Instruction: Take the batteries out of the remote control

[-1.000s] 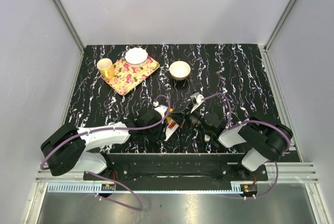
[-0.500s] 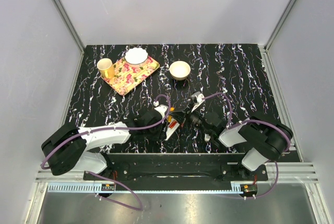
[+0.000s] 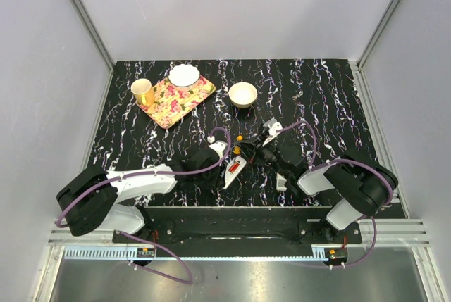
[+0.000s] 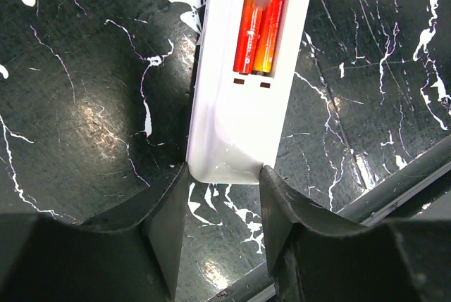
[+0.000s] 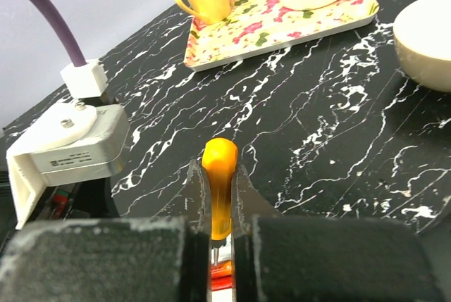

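Two batteries lie lengthwise along the remote.

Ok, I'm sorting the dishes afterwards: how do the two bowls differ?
The white bowl has a wavy rim and sits on the floral tray; the cream bowl has a smooth rim and stands on the table, right of the tray. The white bowl is near the yellow mug; the cream bowl stands alone. Both are upright and look empty.

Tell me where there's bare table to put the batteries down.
Bare: far right, between the cream bowl and the table edge; also in front of the floral tray. Crowded: centre, left tool and right tool at the remote control.
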Available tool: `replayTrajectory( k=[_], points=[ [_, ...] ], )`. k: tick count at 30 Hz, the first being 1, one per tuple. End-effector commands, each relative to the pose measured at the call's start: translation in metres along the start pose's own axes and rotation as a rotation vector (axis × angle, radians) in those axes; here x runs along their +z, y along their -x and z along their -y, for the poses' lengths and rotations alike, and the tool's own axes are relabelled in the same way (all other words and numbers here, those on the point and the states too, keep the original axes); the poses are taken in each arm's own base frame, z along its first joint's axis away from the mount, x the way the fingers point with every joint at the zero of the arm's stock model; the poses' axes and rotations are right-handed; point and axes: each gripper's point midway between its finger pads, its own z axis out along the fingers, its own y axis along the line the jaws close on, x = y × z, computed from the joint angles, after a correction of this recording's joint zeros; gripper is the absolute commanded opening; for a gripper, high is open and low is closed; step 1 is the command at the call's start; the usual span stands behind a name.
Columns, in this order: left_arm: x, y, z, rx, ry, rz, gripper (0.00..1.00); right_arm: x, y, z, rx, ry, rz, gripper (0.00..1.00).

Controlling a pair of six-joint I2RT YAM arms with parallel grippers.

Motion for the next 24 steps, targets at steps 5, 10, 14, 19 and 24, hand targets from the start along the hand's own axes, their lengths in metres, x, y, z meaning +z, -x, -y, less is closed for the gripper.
replayTrajectory(
  k=[5,10,14,19,24],
  points=[
    [0.007,-0.006,-0.017,0.014,0.081,-0.017,0.29,0.006,0.085,-0.008,-0.109,0.061,0.290,0.00],
    [0.008,-0.007,-0.017,0.017,0.080,-0.021,0.29,0.008,0.083,-0.007,-0.095,0.077,0.281,0.00],
    [0.008,-0.007,-0.017,0.017,0.080,-0.021,0.29,0.009,0.075,-0.006,-0.079,0.081,0.258,0.00],
    [0.008,-0.007,-0.018,0.016,0.084,-0.024,0.29,0.008,0.067,-0.010,-0.046,0.108,0.231,0.00],
    [0.009,-0.008,-0.018,0.016,0.084,-0.027,0.28,0.004,0.060,-0.006,-0.032,0.090,0.214,0.00]
  ],
)
